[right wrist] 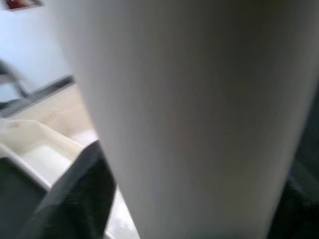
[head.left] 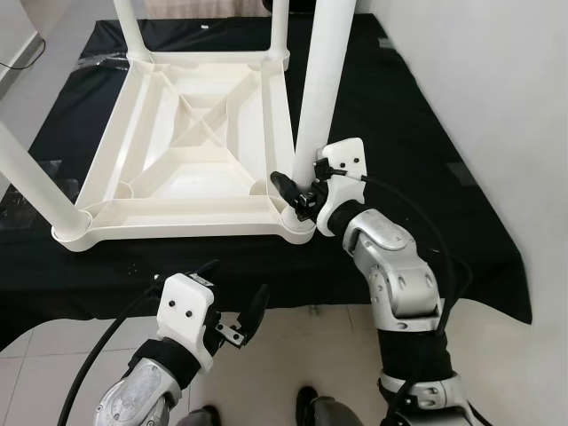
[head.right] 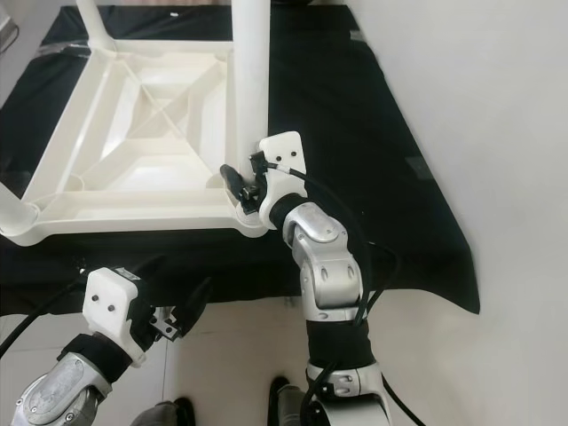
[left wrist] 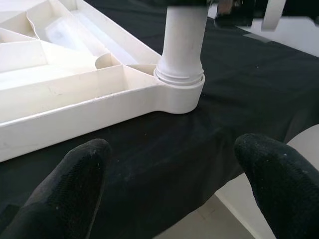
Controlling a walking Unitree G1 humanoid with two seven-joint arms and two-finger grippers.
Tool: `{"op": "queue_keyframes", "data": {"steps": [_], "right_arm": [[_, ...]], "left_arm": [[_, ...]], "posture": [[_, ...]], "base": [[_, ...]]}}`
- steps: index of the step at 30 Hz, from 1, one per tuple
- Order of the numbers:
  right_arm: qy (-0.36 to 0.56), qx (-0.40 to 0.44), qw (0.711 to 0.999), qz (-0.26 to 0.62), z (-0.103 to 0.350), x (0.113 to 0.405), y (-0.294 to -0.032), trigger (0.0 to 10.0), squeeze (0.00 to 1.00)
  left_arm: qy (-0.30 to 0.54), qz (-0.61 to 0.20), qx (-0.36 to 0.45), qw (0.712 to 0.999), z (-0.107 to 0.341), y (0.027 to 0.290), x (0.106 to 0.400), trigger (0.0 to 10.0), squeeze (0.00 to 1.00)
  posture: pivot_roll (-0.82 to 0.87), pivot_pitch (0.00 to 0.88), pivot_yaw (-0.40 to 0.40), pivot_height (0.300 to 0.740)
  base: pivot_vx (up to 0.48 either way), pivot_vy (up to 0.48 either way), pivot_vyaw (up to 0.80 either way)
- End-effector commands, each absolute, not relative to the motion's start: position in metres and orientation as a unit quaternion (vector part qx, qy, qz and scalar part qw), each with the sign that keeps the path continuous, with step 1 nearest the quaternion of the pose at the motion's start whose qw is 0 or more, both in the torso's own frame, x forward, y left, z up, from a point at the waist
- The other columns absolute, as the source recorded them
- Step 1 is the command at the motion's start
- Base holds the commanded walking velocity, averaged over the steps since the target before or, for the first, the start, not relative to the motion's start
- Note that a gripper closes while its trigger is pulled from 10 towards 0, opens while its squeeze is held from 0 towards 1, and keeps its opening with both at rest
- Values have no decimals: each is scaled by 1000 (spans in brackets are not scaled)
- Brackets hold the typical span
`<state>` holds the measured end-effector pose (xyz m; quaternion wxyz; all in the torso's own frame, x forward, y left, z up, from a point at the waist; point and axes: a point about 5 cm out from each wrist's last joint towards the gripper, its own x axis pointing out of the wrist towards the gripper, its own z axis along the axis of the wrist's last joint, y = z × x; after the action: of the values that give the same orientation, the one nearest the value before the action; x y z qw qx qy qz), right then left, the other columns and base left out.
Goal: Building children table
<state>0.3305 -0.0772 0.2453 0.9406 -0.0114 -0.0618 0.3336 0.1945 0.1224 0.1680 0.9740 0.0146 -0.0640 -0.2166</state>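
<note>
White moulded-plastic children's table top [head.left: 191, 142] lying upside down on black cloth [head.left: 417, 169], ribbed underside up. Right gripper [head.left: 300, 197] open low around smooth white plastic tube leg [head.left: 321, 84] standing in near right corner socket [left wrist: 178, 92]. Left gripper [head.left: 232, 312] spread apart, empty, hovering before cloth edge. Probably light, stiff, slippery; best gripped low, near socket.

silver arms, white wrist housings, black fingers [left wrist: 75, 189].

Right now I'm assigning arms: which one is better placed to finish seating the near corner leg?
Right. The right gripper is open around the table leg just above its socket; the left gripper hangs open off the tabletop's edge.
</note>
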Motion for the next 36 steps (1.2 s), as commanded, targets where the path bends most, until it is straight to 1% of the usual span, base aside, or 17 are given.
{"op": "queue_keyframes", "data": {"steps": [1, 2, 3, 5, 6, 7, 8, 9, 10, 16, 19, 22, 23, 25, 26, 32, 36], "right_arm": [[-101, -11, 895, 435, 258, 328, -74, 10000, 902], [-101, -11, 895, 435, 258, 328, -74, 10000, 902], [-111, -27, 870, 479, 262, 327, -77, 10000, 0], [-120, -73, 835, 532, 265, 329, -84, 10000, 0], [-120, -73, 835, 532, 265, 329, -84, 10000, 0], [-118, -87, 811, 566, 269, 331, -88, 10000, 0], [-118, -87, 811, 566, 269, 331, -88, 10000, 0], [-117, -89, 796, 586, 271, 333, -90, 10000, 0], [-117, -105, 767, 622, 276, 336, -95, 10000, 0], [-110, -123, 743, 649, 284, 345, -103, 10000, 0], [-115, -116, 727, 667, 293, 350, -106, 10000, 0], [-120, -103, 719, 677, 295, 352, -109, 10000, 0], [-118, -99, 712, 685, 296, 353, -110, 8314, 0], [-117, -97, 708, 690, 295, 353, -111, 8314, 0], [-117, -97, 703, 694, 296, 354, -112, 0, 0], [-124, -95, 694, 703, 297, 357, -115, 0, 0], [-126, -95, 696, 700, 297, 357, -116, 0, 0]], "left_arm": [[-56, -218, 15, 974, 164, 123, 192, 10000, 0], [-56, -218, 15, 974, 164, 123, 192, 10000, 0], [-56, -219, 14, 974, 165, 123, 191, 10000, 0], [-55, -219, 14, 974, 165, 123, 189, 10000, 0], [-55, -219, 14, 974, 165, 123, 189, 10000, 0], [-53, -219, 15, 974, 165, 123, 186, 10000, 0], [-53, -219, 15, 974, 165, 123, 186, 10000, 0], [-51, -218, 16, 974, 165, 124, 185, 10000, 0], [-48, -216, 16, 975, 165, 124, 182, 10000, 0], [-41, -214, 19, 976, 164, 126, 176, 10000, 0], [-35, -213, 19, 976, 164, 128, 172, 10000, 0], [-33, -213, 19, 976, 164, 128, 169, 10000, 0], [-31, -213, 19, 976, 165, 128, 168, 10000, 0], [-31, -213, 19, 976, 165, 128, 167, 10000, 0], [-30, -213, 19, 976, 165, 129, 167, 10000, 0], [-27, -212, 19, 977, 165, 129, 165, 10000, 0], [-27, -212, 19, 977, 165, 129, 166, 10000, 0]], "posture": [[99, 277, -60, 740], [99, 277, -60, 740], [103, 279, -59, 740], [119, 289, -58, 740], [119, 289, -58, 740], [131, 299, -55, 740], [131, 299, -55, 740], [131, 299, -55, 740], [147, 304, -49, 740], [169, 313, -44, 740], [178, 323, -39, 740], [183, 328, -37, 740], [186, 334, -34, 740], [186, 334, -34, 740], [188, 337, -34, 740], [184, 338, -32, 740], [177, 333, -32, 740]], "base": [[0, 0, 0], [0, 0, 0], [0, 0, 0], [0, 0, 0], [0, 0, 0], [0, 0, 0], [0, 0, 0], [0, 0, 0], [0, 0, 0], [0, 0, 0], [0, 0, 0], [0, 0, 0], [0, 0, 0], [0, 0, 0], [0, 0, 0], [0, 0, 0], [0, 0, 0]]}}
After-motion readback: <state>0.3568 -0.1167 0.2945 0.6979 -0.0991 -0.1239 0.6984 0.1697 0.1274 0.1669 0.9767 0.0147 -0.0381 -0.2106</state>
